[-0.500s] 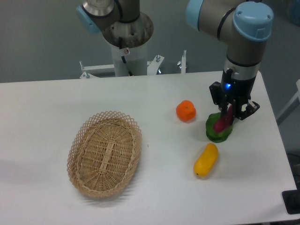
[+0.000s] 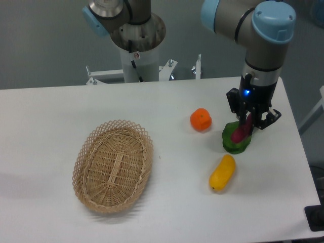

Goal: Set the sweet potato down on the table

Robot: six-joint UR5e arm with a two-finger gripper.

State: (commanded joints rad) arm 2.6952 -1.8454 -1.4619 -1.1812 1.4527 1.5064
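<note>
The sweet potato (image 2: 239,133) is a slim magenta tuber, tilted, with its lower end hanging in the air above a small green object (image 2: 234,145) at the right of the white table (image 2: 167,202). My gripper (image 2: 247,122) points down over the green object. Its dark fingers are closed around the tuber's upper end, which they hide.
An orange (image 2: 201,120) lies just left of the green object. A plump yellow fruit (image 2: 223,172) lies in front of the green object. An oval wicker basket (image 2: 113,165) sits at centre-left. The table's right edge is close to the gripper.
</note>
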